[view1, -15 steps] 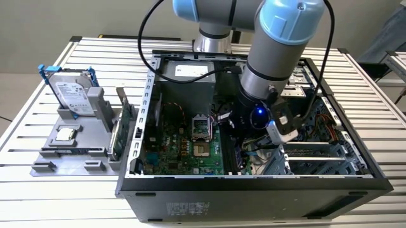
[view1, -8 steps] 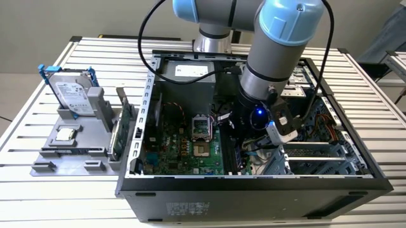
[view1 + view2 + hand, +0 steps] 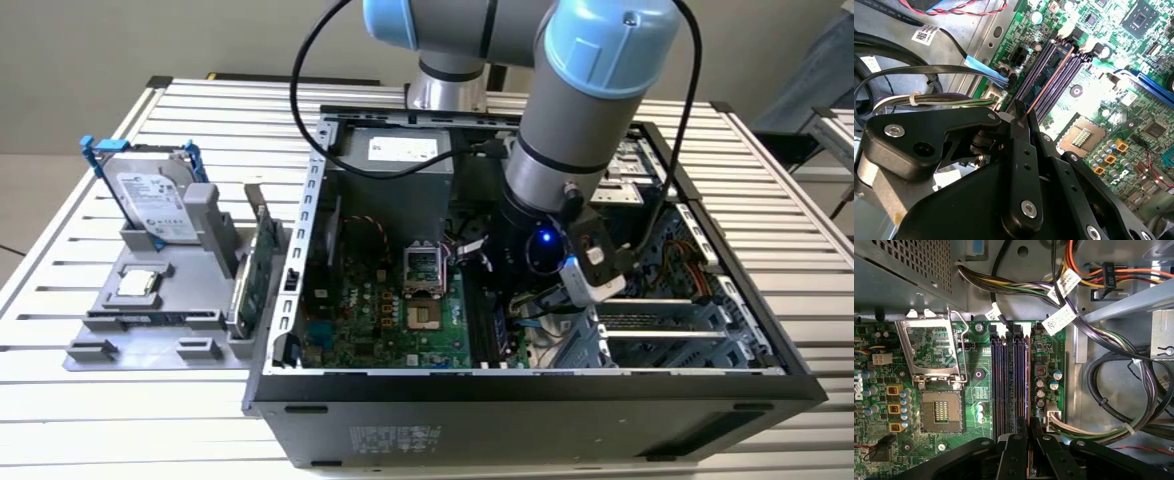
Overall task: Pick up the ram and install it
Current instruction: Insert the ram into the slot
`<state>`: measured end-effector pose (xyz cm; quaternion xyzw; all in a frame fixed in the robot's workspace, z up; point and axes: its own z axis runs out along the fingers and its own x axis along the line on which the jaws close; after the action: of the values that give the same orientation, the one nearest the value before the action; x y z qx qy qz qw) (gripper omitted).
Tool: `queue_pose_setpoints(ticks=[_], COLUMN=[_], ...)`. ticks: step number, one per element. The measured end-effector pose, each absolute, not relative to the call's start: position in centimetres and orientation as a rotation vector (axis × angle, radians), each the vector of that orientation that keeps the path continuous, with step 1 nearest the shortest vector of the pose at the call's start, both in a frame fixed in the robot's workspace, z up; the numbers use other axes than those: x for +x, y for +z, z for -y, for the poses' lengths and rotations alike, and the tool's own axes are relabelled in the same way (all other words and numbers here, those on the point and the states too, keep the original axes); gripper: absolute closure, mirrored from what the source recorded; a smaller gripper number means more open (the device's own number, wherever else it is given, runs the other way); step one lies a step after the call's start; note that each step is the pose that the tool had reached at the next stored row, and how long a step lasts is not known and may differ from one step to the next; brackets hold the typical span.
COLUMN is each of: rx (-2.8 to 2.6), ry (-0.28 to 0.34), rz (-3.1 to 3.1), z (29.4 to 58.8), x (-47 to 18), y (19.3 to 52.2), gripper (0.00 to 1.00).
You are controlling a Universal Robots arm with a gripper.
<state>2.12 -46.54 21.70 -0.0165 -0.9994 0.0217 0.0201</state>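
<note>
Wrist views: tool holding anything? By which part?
Looks like the ram: the tool is shut on its flat faces, the stick edge-on over the memory slots. Where along its length the grip sits is hidden.

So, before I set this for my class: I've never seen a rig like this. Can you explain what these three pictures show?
The exterior view looks at the whole scene from off the machine. A grey and blue robot arm reaches down into an open computer case that stands on a slatted metal table. On the exterior view's left, a grey holder carries a hard drive and a green expansion card.

The two wrist views come from cameras riding on the arm, looking past its black end effector at the green motherboard. The end effector is over the long memory slots. Its fingers look closed on the ram, a thin stick seen edge-on and lined up along the outermost slot.
</note>
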Motion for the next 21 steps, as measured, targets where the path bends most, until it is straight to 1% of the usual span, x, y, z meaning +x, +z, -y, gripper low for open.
queue_pose_setpoints(ticks=[21], rx=[-0.050], ry=[0.068], rz=[3.100], z=[46.54], x=[2.16], y=[21.64], gripper=[1.00])
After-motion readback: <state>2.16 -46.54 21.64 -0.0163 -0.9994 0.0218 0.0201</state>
